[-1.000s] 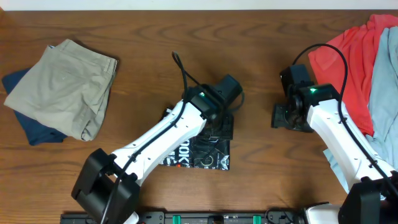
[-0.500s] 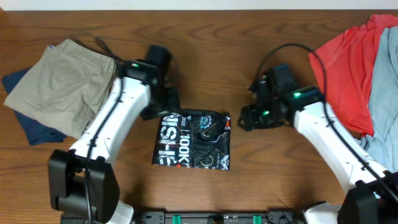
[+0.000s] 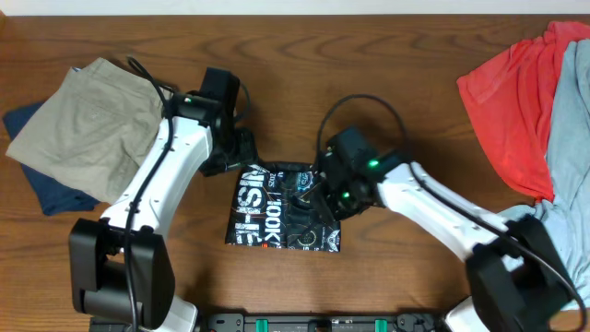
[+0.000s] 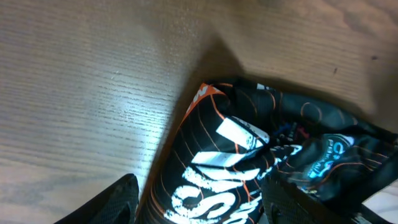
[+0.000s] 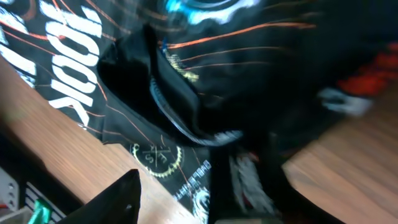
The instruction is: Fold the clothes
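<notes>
**Fold the clothes, late stage.** The black jersey (image 3: 281, 217) lies on the surface (image 3: 415, 83) as a compact, nearly square packet with its white lettering uppermost; the main folds appear done. What seems left is tidying: the part beneath the right jaws is rumpled, with a loose flap standing up, and the corner by the left jaws is not quite flat.

**Left arm** (image 3: 171, 175): stretched forward and bent inward, wrist tipped down; the left jaws hover released, fingers (image 4: 118, 199) set wide apart; the jersey's orange-trimmed corner lies just ahead of and between them, with bare wood to their outer side.

**Right arm** (image 3: 433, 207): reaching across toward the centre, wrist pitched steeply down; the right jaws sit directly over the packet's rumpled part, a ridge of dark cloth running between the fingers (image 5: 121, 196); the view is blurred, so whether they are clenched on that cloth cannot be told.

The khaki shorts (image 3: 97, 115) lie well outside the left jaws, and the red shirt (image 3: 512, 92) lies well outside the right jaws; neither is touched.
</notes>
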You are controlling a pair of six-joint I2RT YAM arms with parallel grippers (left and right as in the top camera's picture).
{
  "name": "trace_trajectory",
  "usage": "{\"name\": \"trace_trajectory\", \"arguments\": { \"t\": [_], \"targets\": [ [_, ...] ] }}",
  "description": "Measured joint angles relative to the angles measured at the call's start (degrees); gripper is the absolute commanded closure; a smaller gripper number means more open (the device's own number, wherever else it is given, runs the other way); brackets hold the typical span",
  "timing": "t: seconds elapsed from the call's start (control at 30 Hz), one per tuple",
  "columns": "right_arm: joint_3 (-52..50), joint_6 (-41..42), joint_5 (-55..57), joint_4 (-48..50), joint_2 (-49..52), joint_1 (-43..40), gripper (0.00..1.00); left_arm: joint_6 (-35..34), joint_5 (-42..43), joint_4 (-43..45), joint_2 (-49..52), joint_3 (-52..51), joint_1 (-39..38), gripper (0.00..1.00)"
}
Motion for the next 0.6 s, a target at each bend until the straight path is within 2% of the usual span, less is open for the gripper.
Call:
{"name": "trace_trajectory", "arguments": {
  "t": [0.23, 0.6],
  "targets": [
    [-0.1, 0.0, -0.1, 3.9, 3.1, 4.4, 0.42, 0.0, 0.0, 1.9, 1.8, -1.4, 0.0, 0.35],
    [-0.1, 0.3, 0.3, 2.7, 4.1, 4.7, 0.42, 0.0, 0.0, 2.7, 7.0, -1.6, 0.0, 0.35]
  ]
}}
